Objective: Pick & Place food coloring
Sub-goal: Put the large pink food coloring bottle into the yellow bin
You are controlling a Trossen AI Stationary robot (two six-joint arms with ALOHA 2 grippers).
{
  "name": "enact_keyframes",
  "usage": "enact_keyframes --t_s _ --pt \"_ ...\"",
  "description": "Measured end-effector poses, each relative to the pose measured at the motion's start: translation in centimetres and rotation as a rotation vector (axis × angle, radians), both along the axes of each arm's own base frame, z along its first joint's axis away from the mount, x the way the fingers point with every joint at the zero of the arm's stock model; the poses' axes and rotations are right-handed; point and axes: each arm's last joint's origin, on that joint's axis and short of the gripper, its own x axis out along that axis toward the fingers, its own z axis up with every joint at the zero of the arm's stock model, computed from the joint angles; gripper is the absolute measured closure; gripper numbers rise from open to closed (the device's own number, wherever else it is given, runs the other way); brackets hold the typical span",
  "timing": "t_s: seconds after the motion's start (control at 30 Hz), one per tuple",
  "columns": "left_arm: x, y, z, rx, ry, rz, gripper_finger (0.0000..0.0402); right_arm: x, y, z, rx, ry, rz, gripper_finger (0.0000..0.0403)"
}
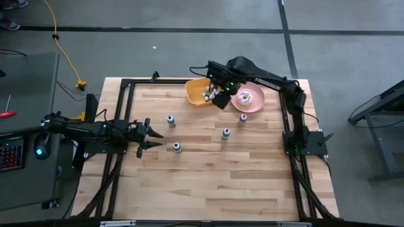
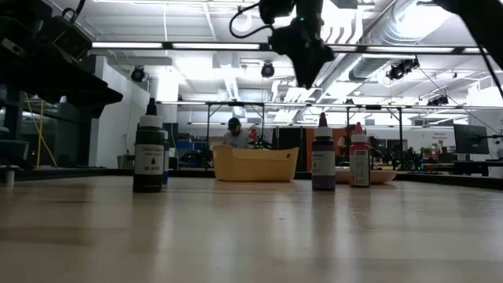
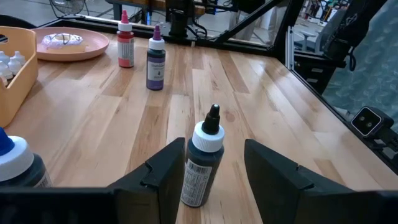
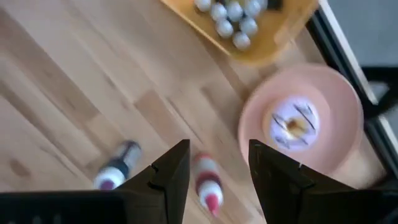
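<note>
- 4 food coloring bottles stand upright on the desk (image 1: 208, 183), and more small bottles lie in the yellow bin (image 1: 197, 93) at the far side.
- The black-cap bottle (image 3: 202, 163) stands just in front of the left gripper (image 1: 151, 135), right in line with the gap between its 2 fingers. The gripper is open and holds nothing.
- This bottle's long side points straight up, and the left gripper lies low and level, so I think it can slide forward and close around the bottle's middle.
- The blue-cap bottle (image 1: 170, 120) stands near it, a bit farther back on the desk.
- The purple bottle (image 1: 226, 133) and the red bottle (image 1: 242, 118) stand near the pink plate (image 1: 255, 105) with the doughnut (image 1: 246, 98).
- The right gripper (image 1: 219, 94) hangs in the air between the bin and the plate. It is open and empty, with the red bottle down below it.
- The left arm is much nearer the black-cap bottle, so that pick looks like its job.
</note>
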Motion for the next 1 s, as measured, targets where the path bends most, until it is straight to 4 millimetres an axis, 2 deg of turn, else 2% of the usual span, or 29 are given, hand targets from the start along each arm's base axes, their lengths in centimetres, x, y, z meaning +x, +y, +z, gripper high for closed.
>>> enact_keyframes --t_s 0.2,0.33,0.57,0.83,1.0 --pt "0.0 0.0 0.0 0.0 0.0 0.0 0.0238 -3.2 1.7 -0.3 0.062 0.021 -0.093 0.0249" --pt "0.0 0.0 0.0 0.0 0.0 0.0 0.0238 -6.2 3.6 -0.2 0.102 0.027 -0.136 0.0249" --pt "0.0 0.0 0.0 0.0 0.0 0.0 0.0238 -10.1 6.4 -1.0 0.121 0.01 -0.239 0.0249" --pt "0.0 0.0 0.0 0.0 0.0 0.0 0.0238 -12.2 7.7 -3.7 0.156 -0.066 -0.263 0.0249" --pt "0.0 0.0 0.0 0.0 0.0 0.001 0.0238 -13.4 8.4 -5.5 0.108 -0.134 -0.238 0.0249"
